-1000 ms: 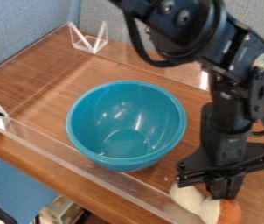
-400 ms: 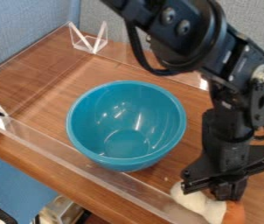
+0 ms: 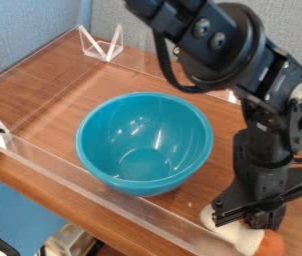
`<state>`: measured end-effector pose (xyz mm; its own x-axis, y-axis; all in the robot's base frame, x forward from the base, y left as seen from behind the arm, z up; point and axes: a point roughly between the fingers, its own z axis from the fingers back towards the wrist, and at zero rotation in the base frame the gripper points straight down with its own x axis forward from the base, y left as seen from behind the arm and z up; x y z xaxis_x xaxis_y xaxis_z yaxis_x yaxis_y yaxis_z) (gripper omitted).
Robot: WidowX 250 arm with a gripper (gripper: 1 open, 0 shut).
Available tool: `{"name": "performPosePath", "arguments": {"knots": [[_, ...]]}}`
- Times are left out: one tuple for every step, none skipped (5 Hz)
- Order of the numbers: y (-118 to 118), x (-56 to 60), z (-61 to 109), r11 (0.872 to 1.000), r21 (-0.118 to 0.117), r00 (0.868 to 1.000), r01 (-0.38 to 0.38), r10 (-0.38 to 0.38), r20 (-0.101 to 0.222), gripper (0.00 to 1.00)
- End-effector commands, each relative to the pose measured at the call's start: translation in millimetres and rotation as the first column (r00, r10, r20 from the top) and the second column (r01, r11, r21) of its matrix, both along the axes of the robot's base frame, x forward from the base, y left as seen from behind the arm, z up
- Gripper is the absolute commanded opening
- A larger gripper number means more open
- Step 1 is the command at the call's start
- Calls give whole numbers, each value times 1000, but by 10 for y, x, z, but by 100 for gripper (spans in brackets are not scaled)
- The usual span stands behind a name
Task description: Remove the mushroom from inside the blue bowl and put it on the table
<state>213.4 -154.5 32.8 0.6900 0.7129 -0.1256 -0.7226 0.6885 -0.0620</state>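
The blue bowl sits on the table, left of centre, and I see nothing inside it. To its right, near the front edge, my gripper points straight down. It is shut on the mushroom. The cream stem sticks out to the left below the fingers and the orange cap shows at the bottom edge of the picture. The mushroom is low, at or just above the tabletop; I cannot tell whether it touches.
A low clear acrylic wall runs along the front edge, close to the mushroom, and more clear pieces stand at the back corner. The black arm reaches in from the upper right over the back of the table.
The gripper has sunk a little lower and slightly right with the mushroom still in it. The bowl has not moved.
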Motion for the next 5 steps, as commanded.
{"name": "performPosePath", "arguments": {"knots": [[-106,-189,-49,999,37,998,29,-27,-55,0],[-84,-179,-150,996,43,996,77,-74,-56,0],[-61,-162,-203,991,50,991,125,-122,-57,0],[-35,-141,-227,983,57,983,176,-173,-59,0],[-51,-118,-232,990,64,991,127,-123,-61,0]]}}
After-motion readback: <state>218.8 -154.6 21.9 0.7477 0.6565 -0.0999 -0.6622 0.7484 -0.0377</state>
